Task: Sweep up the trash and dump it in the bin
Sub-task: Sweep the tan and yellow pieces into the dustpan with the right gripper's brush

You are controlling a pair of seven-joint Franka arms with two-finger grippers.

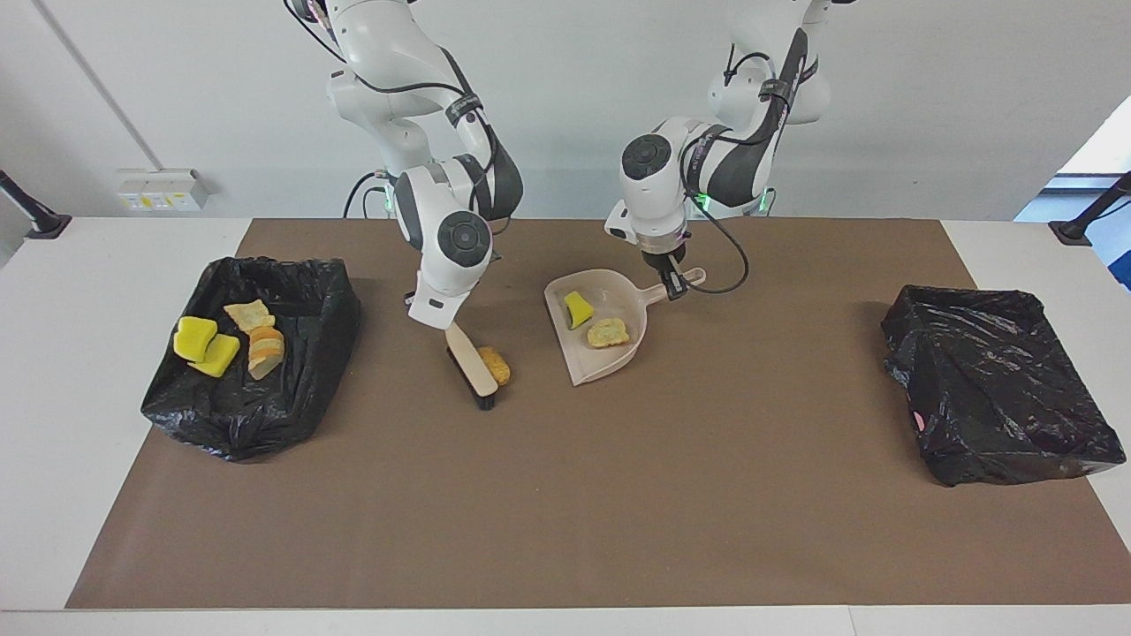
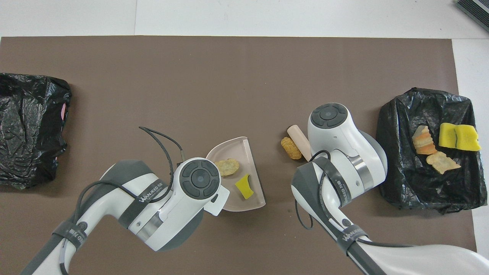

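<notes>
right gripper [image 1: 439, 318]: clamped on the handle of the beige hand brush [image 1: 472, 362]; the wrist hides the fingers themselves, brush slants down out from under it
hand brush: bristle end down on the brown mat [image 1: 565, 495], head touching the golden-brown lump [image 1: 496, 364] on the side toward the right arm's end of the table
left gripper [image 1: 671, 284]: shut on the handle of the beige dustpan [image 1: 632, 340], fingertips pinched on the handle stub
dustpan: flat on the mat mid-table, open mouth facing the brush
trash in pan: one yellow sponge chunk [image 1: 578, 308] and one tan bread-like scrap [image 1: 608, 333], side by side, chunk nearer the robots
loose trash: the golden-brown lump lies on the mat between brush head and pan mouth, apart from the pan; overhead shows it right against the brush tip [image 2: 291, 148]
trash in bin: yellow sponge pieces [image 1: 204, 346], a tan crust [image 1: 249, 314] and a layered bread lump [image 1: 266, 351] sit on the black bag-lined bin [image 1: 292, 397] at the right arm's end
second black bag [image 1: 998, 389]: at the left arm's end, well apart from both grippers, a small pink spot shows at its edge
</notes>
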